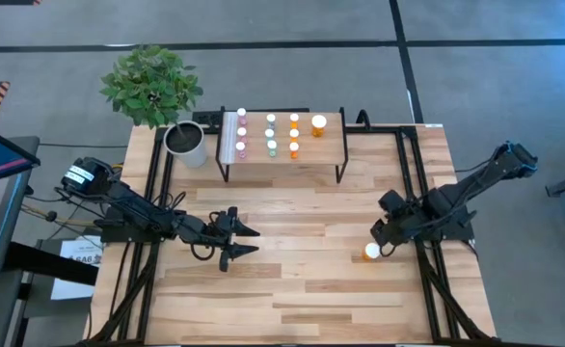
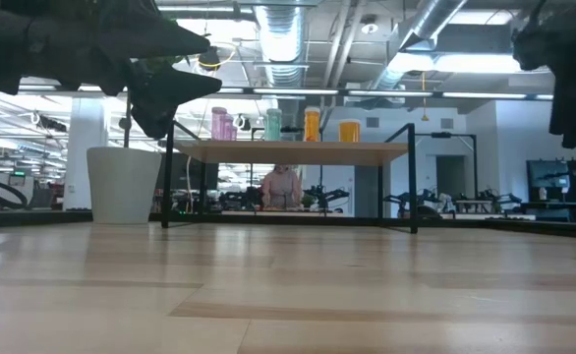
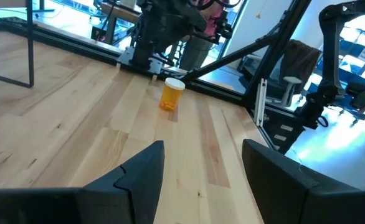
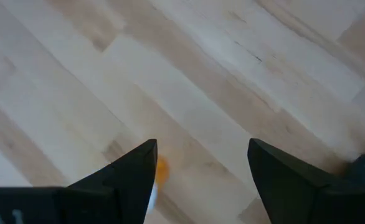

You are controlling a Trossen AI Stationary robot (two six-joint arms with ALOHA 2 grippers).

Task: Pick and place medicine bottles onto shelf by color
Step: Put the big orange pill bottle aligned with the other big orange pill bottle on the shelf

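The shelf (image 1: 329,154) stands at the table's far middle. On it stand pink (image 1: 241,131), teal (image 1: 270,135) and small orange (image 1: 294,135) white-capped bottles, and one larger orange bottle (image 1: 318,124). Another larger orange bottle (image 1: 371,252) stands upright on the table at the right; it also shows in the left wrist view (image 3: 172,94). My right gripper (image 1: 381,241) is open and hangs just above and beside that bottle. In the right wrist view only an orange sliver of it (image 4: 162,170) shows past one finger. My left gripper (image 1: 241,241) is open and empty at the table's left middle.
A grey-white pot (image 1: 186,143) with a green plant (image 1: 150,85) stands left of the shelf. A black frame (image 1: 408,164) runs along the table's sides. Bare wood lies between the two grippers and toward the near edge.
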